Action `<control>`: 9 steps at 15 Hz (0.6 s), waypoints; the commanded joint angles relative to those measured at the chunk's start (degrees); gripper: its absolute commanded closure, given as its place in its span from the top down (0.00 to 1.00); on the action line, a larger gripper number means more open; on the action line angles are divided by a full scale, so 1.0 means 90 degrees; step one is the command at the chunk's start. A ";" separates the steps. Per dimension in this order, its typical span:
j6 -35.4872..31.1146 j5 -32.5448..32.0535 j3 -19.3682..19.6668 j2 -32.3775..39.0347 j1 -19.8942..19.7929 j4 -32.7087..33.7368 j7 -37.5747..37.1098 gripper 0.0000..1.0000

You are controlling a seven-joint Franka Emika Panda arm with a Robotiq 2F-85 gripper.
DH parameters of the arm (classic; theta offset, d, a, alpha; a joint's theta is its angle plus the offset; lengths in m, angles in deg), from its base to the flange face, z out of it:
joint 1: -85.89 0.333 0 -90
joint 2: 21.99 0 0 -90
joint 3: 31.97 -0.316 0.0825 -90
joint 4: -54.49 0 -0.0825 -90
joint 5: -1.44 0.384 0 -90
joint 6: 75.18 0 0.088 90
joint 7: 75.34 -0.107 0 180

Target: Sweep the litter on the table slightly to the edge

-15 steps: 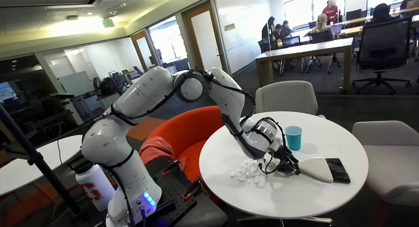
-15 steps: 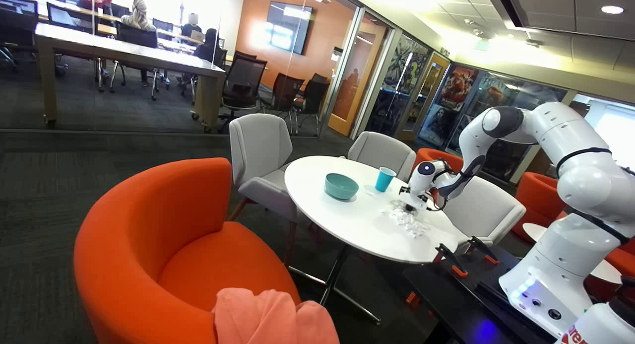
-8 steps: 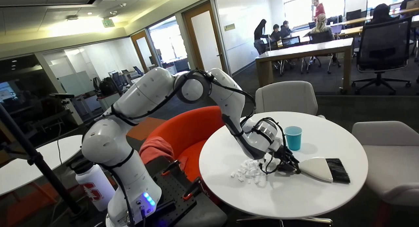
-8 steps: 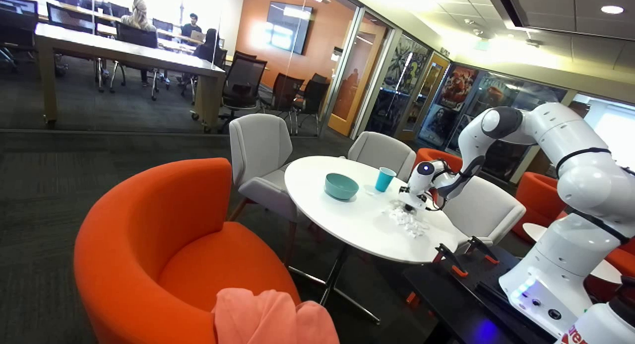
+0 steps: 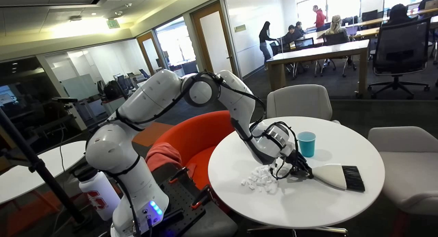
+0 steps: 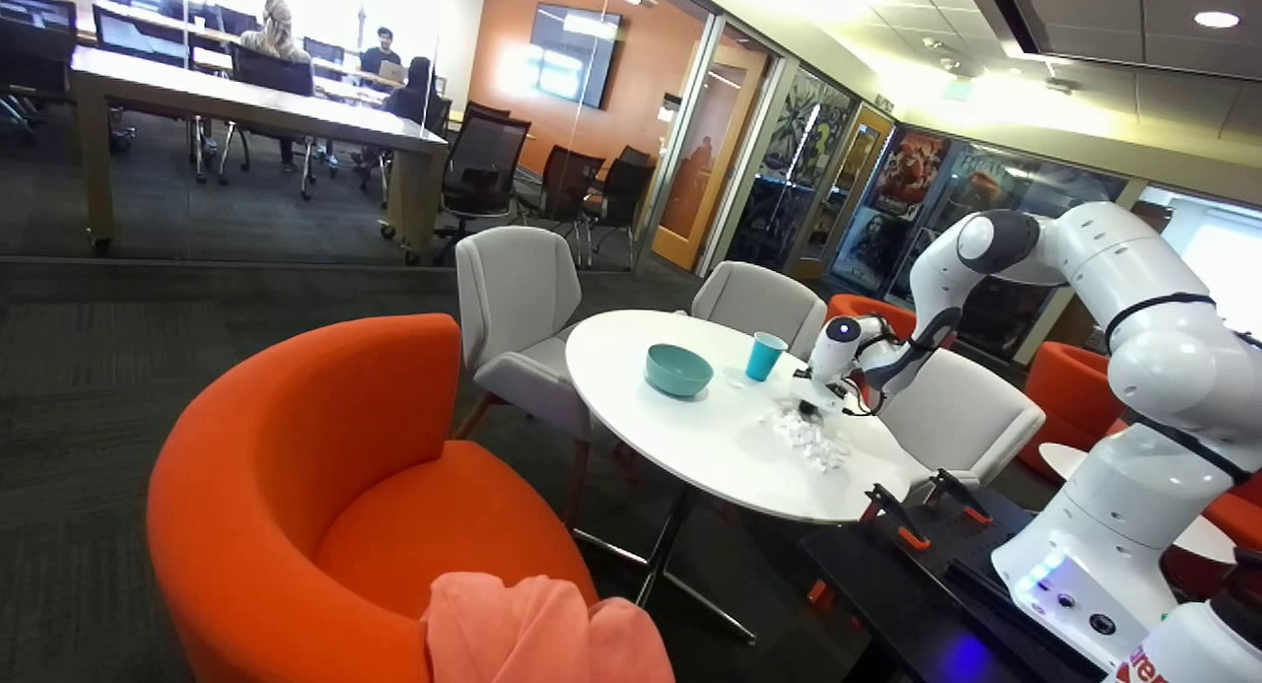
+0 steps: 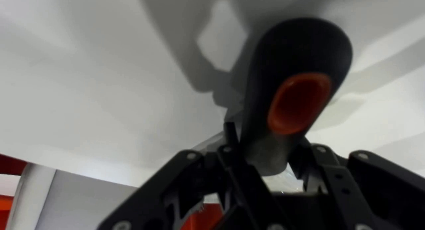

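Observation:
The brush (image 5: 333,177) has a pale body and black bristles, lying toward the right of the round white table (image 5: 308,209) in an exterior view. Its dark handle (image 7: 289,64), with a red oval end, stands between the two fingers in the wrist view. My gripper (image 7: 267,147) is shut on that handle; both fingers press against it. Whether the brush touches the tabletop along its length I cannot tell. The litter (image 5: 261,179), a heap of small white bits, lies beside and partly behind the gripper, also visible as litter (image 6: 813,442) from the opposite side.
A blue cup (image 5: 306,144) stands on the table close to the gripper. A teal bowl (image 6: 678,370) sits farther along the tabletop. Grey chairs (image 5: 407,165) and an orange seat (image 5: 202,137) surround the table.
My gripper has closed on the brush handle and shifted very slightly. The brush has moved a little along with it. The litter, cup and bowl look unmoved.

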 commanded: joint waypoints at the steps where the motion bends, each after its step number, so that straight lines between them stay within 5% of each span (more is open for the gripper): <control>1: 0.0297 0.1024 -0.0065 -0.0791 -0.0035 -0.0923 0.1005 0.14; 5: 0.0661 0.2125 -0.0143 -0.1555 -0.0059 -0.1660 0.1869 0.14; 9: 0.0444 0.3395 0.0212 -0.2253 0.0198 -0.2217 0.2735 0.14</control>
